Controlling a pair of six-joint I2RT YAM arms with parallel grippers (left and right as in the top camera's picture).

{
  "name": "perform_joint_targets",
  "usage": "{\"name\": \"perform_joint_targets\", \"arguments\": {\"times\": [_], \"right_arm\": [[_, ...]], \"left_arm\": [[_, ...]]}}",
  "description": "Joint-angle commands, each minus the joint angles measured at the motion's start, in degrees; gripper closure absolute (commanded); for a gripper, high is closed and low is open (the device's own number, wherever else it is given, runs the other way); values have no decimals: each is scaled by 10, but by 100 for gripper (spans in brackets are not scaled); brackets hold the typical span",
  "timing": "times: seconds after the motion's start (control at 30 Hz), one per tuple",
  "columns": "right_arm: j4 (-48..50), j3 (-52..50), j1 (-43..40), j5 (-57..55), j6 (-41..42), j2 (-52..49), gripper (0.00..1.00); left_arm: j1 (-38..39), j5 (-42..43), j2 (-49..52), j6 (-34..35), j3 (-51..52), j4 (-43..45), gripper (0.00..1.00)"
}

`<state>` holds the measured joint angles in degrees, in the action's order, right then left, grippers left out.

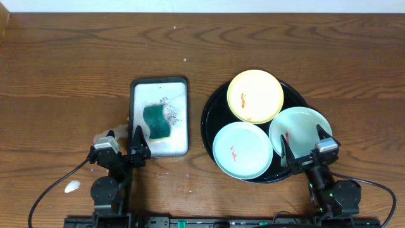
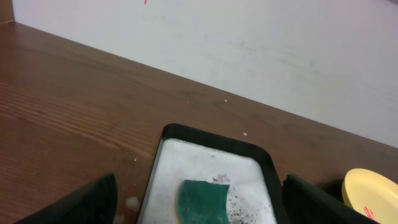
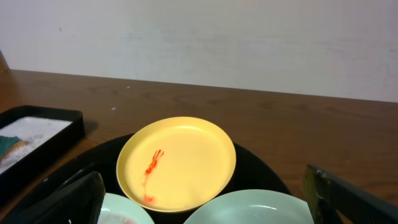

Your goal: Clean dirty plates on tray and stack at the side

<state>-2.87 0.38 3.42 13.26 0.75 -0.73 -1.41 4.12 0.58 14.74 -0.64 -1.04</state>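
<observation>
From overhead, I am holding my left gripper [image 1: 129, 134] open at the near end of the sponge dish [image 1: 178, 114] and my right gripper [image 1: 304, 142] open at the near edge of the tray [image 1: 212, 104], where the yellow plate [image 1: 255, 95] and two mint plates [image 1: 242, 150] are lying, all smeared red. My left wrist view is showing spread fingers [image 2: 81, 202] framing the green sponge [image 2: 202, 200] — my right wrist view, spread fingers flanking the yellow plate — gripping nothing.

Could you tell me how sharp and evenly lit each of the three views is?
Overhead: even light, sharp across the tray. Left wrist: sponge fairly sharp, left fingers dark and blurred at the bottom corners. Right wrist: yellow plate clear, right fingers blurred dark shapes.
</observation>
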Motion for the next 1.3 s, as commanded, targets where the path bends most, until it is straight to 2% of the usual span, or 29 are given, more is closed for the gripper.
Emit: {"name": "perform_joint_targets", "arguments": {"times": [0.0,0.23,0.5,0.73,0.93,1.13,1.27], "right_arm": [[-3,-1,-5,-2,-8,1,1],[-3,-1,-5,-4,-8,1,1],[34,3,-4,56,16,1,1],[-5,118,-4,83,18,-28,1],[-123,309,-4,84,18,-175,1],[-366,550,-4,110,28,-369,1],[-503,672,-4,111,28,-489,1]], "left_arm": [[-2,10,-3,-8,4,-26,16],[-2,17,-3,-5,4,-26,15],[-2,140,-3,20,-7,80,16],[-2,141,24,18,-112,50,16],[-2,150,170,18,-307,-127,16],[-2,147,363,-39,-560,-373,16],[-2,146,484,-65,-701,-532,16]]}}
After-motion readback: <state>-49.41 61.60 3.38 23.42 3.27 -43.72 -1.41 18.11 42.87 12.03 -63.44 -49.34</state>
